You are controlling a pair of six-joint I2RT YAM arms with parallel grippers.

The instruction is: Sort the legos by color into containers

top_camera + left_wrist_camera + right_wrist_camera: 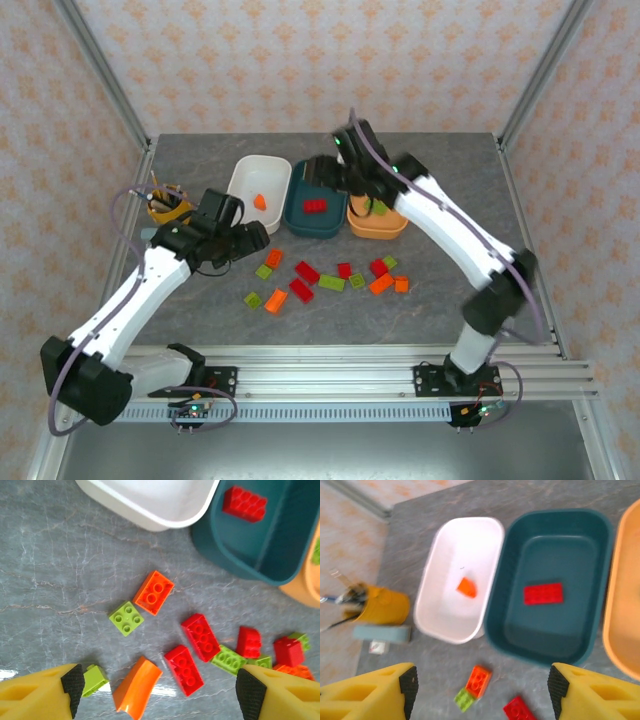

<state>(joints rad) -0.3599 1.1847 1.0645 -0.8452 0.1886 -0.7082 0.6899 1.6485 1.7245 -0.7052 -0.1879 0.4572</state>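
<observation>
Mid-sort, I reckon: the white tub [462, 540] holds one orange piece [467, 587], the teal tub [555, 517] one red brick [543, 593], and most legos [305, 271] lie scattered on the marbled grey table [440, 315] just before them. Both pincers gape empty — left gripper [160, 690] above the pile, right gripper [480, 690] over the tubs — so next I'd lower the left squarely across the orange brick beside the small green one.
</observation>
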